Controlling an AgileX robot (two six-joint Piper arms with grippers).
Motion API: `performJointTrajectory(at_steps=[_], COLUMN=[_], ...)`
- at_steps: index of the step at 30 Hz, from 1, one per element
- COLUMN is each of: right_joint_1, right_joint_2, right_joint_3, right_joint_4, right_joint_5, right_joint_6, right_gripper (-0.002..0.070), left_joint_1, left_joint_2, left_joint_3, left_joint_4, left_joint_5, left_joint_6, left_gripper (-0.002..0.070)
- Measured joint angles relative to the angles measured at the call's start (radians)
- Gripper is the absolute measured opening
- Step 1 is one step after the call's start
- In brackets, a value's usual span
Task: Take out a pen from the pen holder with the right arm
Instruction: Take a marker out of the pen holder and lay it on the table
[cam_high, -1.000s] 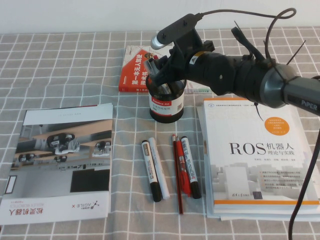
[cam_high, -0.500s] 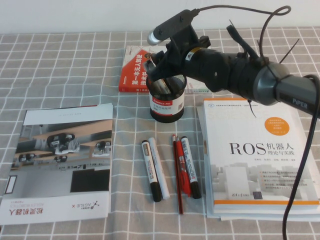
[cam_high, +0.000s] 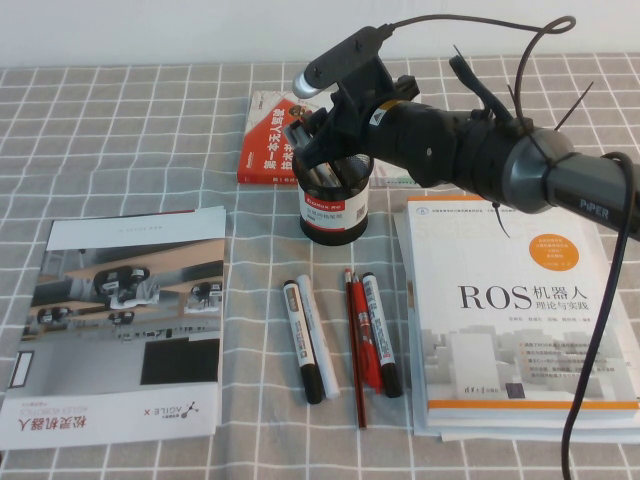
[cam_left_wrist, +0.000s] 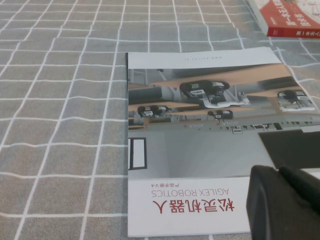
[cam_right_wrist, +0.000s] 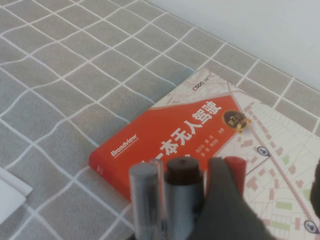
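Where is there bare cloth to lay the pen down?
Bare checked cloth lies far-left, bordered by the red book and grey brochure; a strip runs between brochure and loose pens. Crowded: black mesh pen holder under the open right gripper, white ROS book. Left gripper hovers over the brochure.

We take this for a robotics lab or office desk. A grey checked cloth (cam_high: 120, 140) covers the counter (cam_high: 260, 430) before a plain white wall (cam_high: 150, 30); a ROS robotics textbook (cam_high: 520, 300) lies at right, an AgileX Robotics brochure (cam_high: 125, 320) at lower left, a red book (cam_high: 262, 150) at upper centre, a pen holder (cam_high: 333, 208) and loose markers (cam_high: 301, 340) mid-frame.
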Motion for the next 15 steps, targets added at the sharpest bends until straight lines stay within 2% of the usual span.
performJointTrajectory(at_steps=[15], right_joint_1=[0.000], right_joint_2=[0.000], right_joint_3=[0.000], right_joint_4=[0.000], right_joint_5=[-0.010], right_joint_6=[-0.002], right_gripper=[0.0311], left_joint_1=[0.000], left_joint_2=[0.000], left_joint_3=[0.000], left_joint_4=[0.000], left_joint_5=[0.000], left_joint_6=[0.000], left_gripper=[-0.0003])
